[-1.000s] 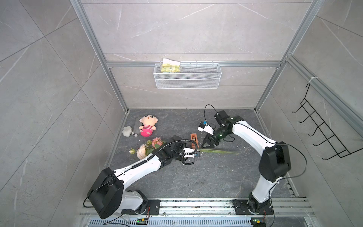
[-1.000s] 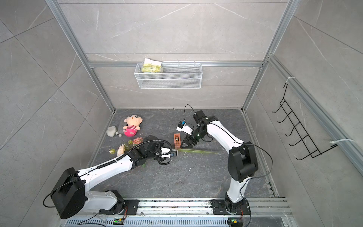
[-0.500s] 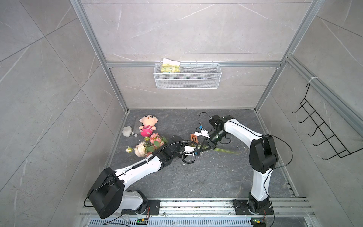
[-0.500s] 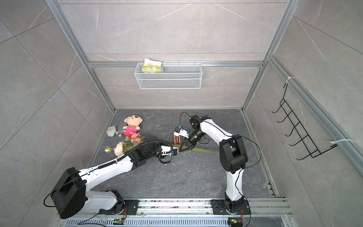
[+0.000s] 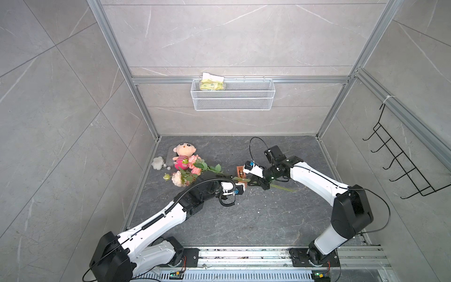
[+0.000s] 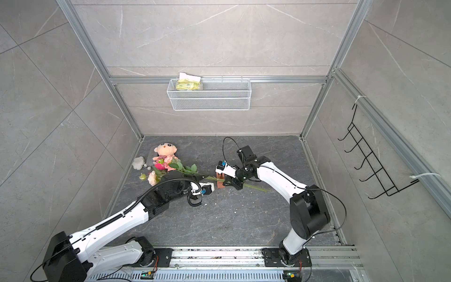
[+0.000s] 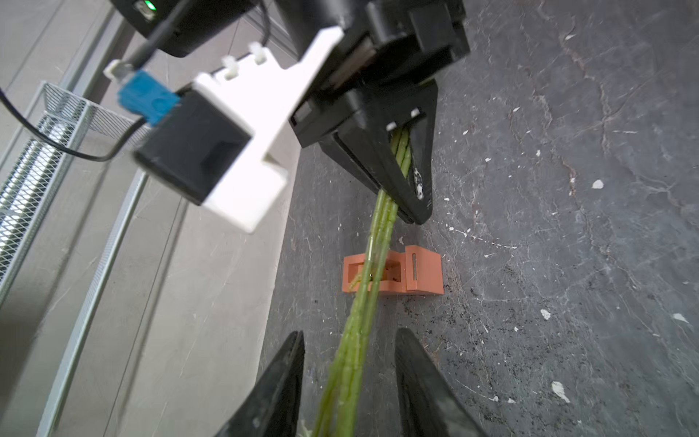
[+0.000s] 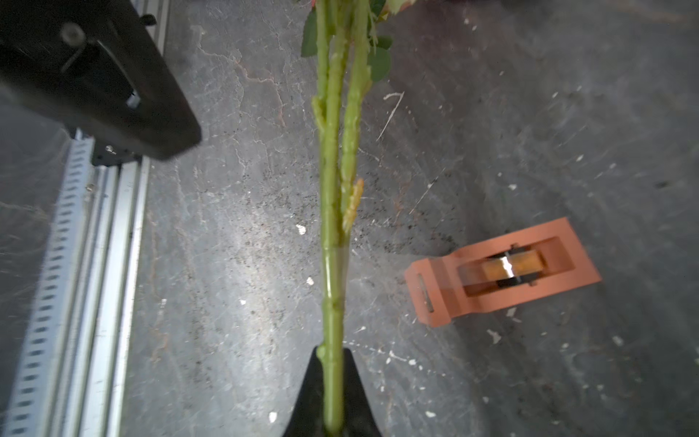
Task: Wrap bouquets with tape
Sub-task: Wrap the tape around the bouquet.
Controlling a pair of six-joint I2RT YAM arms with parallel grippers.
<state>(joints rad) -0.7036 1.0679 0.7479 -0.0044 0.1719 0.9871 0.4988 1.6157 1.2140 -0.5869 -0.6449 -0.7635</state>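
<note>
– Grey marble-look panels close in a booth on three sides, and we look down on a dark stone-look worktop (image 5: 244, 219). What do we have on the far wall?
– We see a white wire basket (image 5: 233, 97) hung there, with a yellow packet (image 5: 211, 84) in its left end. A black hook rack (image 5: 400, 163) hangs on the right wall.
– And on the worktop?
– At the far left lies a plush doll (image 5: 183, 156), with a small white fluffy thing (image 5: 158, 162) just to its left. The bouquet (image 5: 180, 178) has its pink and peach blooms against the doll's near side. Its stems (image 7: 378, 242) run rightward toward the middle.
– Where is the tape?
– We find the orange tape dispenser (image 5: 240, 171) near the middle of the worktop, with the roll (image 8: 510, 266) seated in it. In both top views the stems cross over it; we cannot tell whether they touch it.
– How do the arms stand?
– The left arm (image 5: 158, 219) reaches in from the near left, the right arm (image 5: 314, 182) from the near right. We see the right jaws pressed together on the stems just right of the dispenser, and the stem ends poke out beyond them to the right. The left jaws stand spread just left of the dispenser, their fingers (image 7: 283, 382) on either side of the stems with a gap on both sides.
</note>
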